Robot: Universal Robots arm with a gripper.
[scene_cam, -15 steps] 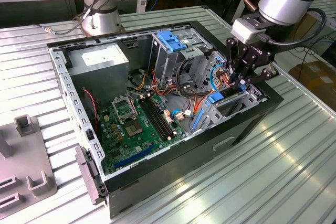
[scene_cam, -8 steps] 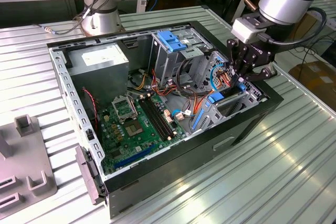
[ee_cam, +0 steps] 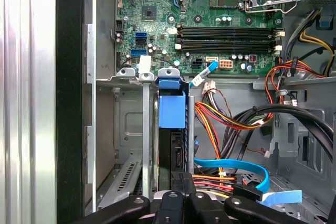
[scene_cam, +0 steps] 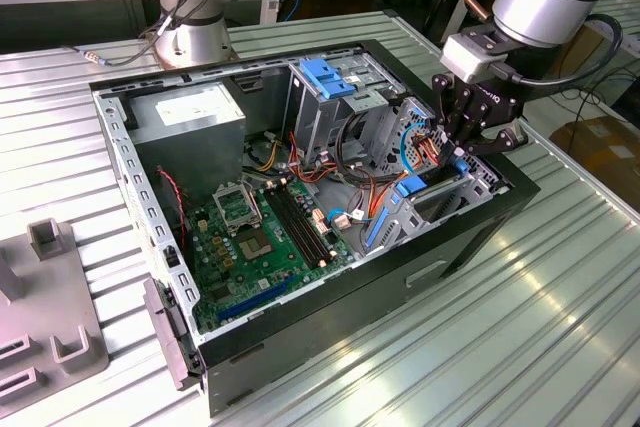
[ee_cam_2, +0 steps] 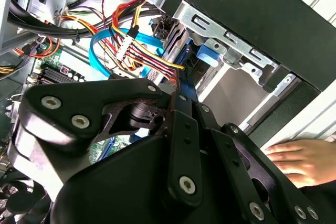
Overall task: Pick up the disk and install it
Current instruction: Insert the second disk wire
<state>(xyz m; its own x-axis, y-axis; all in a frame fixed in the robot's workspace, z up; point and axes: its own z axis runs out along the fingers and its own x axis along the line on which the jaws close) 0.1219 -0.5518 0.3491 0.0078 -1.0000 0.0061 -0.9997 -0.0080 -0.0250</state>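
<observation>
Item: open black desktop computer case [scene_cam: 470, 237] lying on a ribbed metal table [scene_cam: 560, 327]. Black linkage gripper [scene_cam: 462, 152] lowered into the drive bay at the case's end on the exterior view's right. Flat grey-metal disk in bright blue plastic carrier [ee_cam: 171, 109] stands on edge in the bay slot, gripper fingers [ee_cam: 181, 182] closed near its rear edge. Green motherboard [ee_cam: 210, 19] beyond; a person's hand [ee_cam_2: 304, 161] rests outside the case

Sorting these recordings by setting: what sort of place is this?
Probably a robotics lab or workshop bench: an open black desktop computer case with its green motherboard exposed lies on a ribbed metal table, cardboard boxes stand behind, and a black gripper works inside.
</observation>
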